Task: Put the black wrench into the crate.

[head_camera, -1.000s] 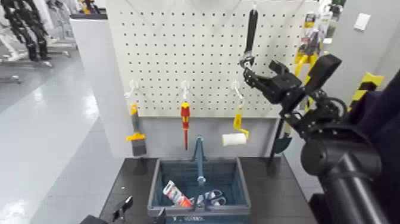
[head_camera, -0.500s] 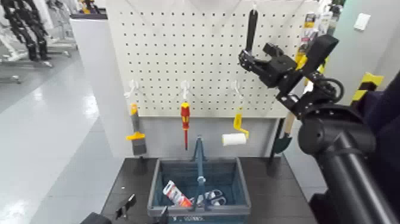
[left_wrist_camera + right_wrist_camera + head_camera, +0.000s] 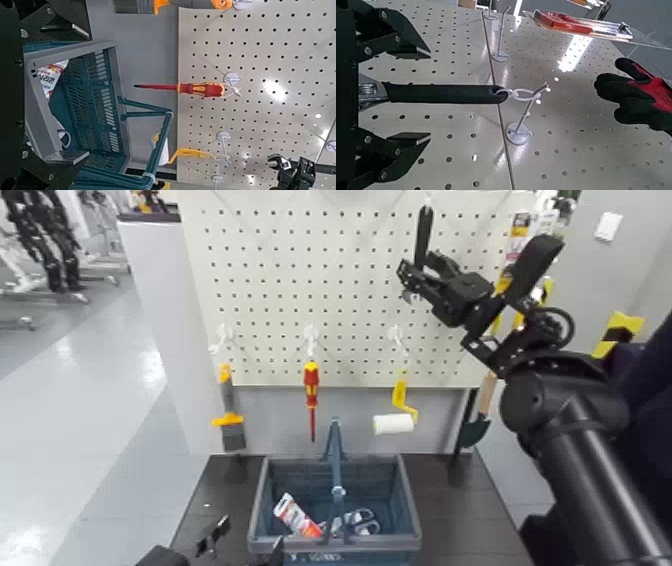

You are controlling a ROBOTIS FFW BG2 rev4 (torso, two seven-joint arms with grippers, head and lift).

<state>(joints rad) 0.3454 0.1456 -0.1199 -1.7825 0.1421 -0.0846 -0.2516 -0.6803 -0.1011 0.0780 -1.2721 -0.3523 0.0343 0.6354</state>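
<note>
The black wrench (image 3: 423, 230) hangs upright from a hook at the top right of the white pegboard. My right gripper (image 3: 412, 278) is raised to its lower end and partly hides the head. In the right wrist view the black handle (image 3: 439, 93) runs between the two fingers (image 3: 385, 39) with a gap on each side, so the right gripper (image 3: 423, 95) is open around it. The blue-grey crate (image 3: 335, 542) stands on the dark table below the board, also seen in the left wrist view as the crate (image 3: 40, 103). My left gripper (image 3: 207, 540) stays low at the table's front left.
On the pegboard hang a red screwdriver (image 3: 311, 385), a yellow-handled paint roller (image 3: 398, 412) and an orange-handled paintbrush (image 3: 228, 415). Scissors (image 3: 355, 520) and a small packet (image 3: 295, 515) lie in the crate. A red and black glove (image 3: 641, 91) hangs near the wrench's hook.
My right gripper has risen and moved left onto the wrench's lower handle, and its fingers have drawn closer together. The wrench still hangs on its hook. The left arm has not moved.
</note>
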